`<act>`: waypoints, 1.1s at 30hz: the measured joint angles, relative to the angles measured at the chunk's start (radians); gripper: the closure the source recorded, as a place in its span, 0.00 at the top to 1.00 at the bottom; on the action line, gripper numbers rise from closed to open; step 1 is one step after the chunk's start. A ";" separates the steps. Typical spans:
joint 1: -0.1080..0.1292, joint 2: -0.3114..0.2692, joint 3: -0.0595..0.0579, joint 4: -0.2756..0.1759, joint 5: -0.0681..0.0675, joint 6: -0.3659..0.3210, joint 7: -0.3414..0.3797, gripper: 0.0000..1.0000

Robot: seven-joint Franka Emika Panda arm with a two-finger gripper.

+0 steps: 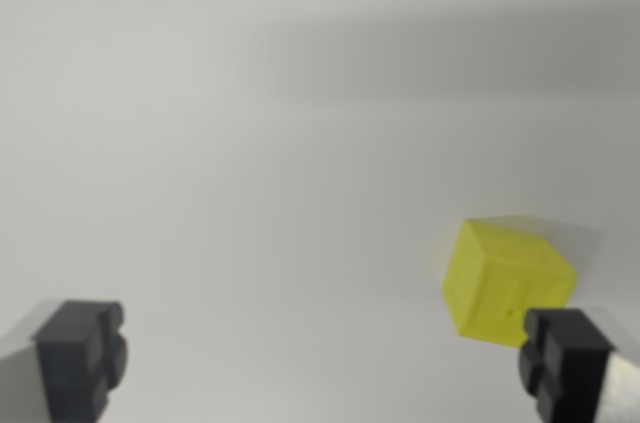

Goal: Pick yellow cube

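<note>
I see my gripper [325, 358] spread wide with nothing between its fingers, one fingertip at the lower left of the frame, the other at the lower right. The yellow cube [505, 283] sits on the pale surface [250, 143] at the lower right, just above the right fingertip, well off the centreline. I judge I must shift toward the wrist view's right before closing.

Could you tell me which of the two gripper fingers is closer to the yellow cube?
The finger at the wrist view's right; it overlaps the yellow cube, unlike the left finger.
</note>
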 joint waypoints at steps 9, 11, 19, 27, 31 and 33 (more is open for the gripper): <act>-0.029 0.006 0.000 -0.061 -0.002 0.071 -0.005 1.00; -0.036 0.009 0.000 -0.074 -0.002 0.087 -0.007 1.00; -0.064 0.022 0.000 -0.122 -0.004 0.151 -0.012 1.00; -0.093 0.041 0.000 -0.164 -0.006 0.215 -0.019 1.00; -0.108 0.053 0.000 -0.184 -0.008 0.248 -0.023 1.00; -0.115 0.060 0.000 -0.193 -0.008 0.264 -0.025 1.00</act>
